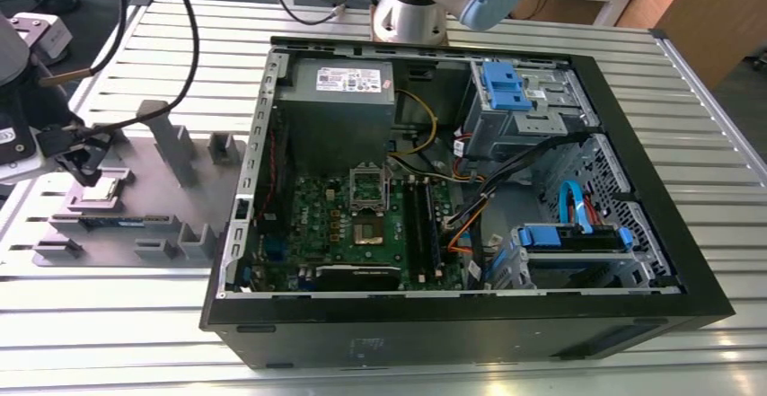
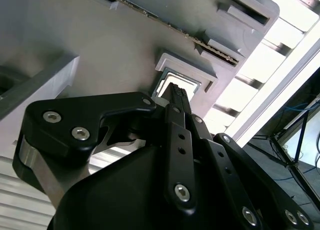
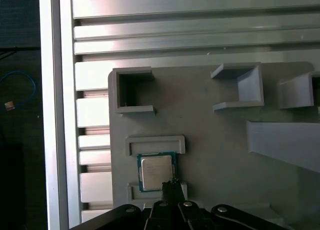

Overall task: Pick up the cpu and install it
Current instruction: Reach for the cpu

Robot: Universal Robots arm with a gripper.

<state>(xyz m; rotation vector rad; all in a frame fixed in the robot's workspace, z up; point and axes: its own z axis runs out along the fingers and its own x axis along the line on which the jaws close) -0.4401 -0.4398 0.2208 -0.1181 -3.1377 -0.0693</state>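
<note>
Gripper (image 3: 172,184) fingers pressed together, empty, over the edge of the cpu (image 3: 156,171) in its tray (image 3: 215,155); likely risk: off-centre contact tips or scrapes the cpu

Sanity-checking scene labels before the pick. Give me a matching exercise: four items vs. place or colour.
1 cpu
2 gripper
3 power supply
4 motherboard

A green board inside the case
B grey box inside the case
C lying in a pocket of the grey tray
D poised over the tray, at the cpu's edge

Pairs: 1-C, 2-D, 3-B, 4-A
</note>
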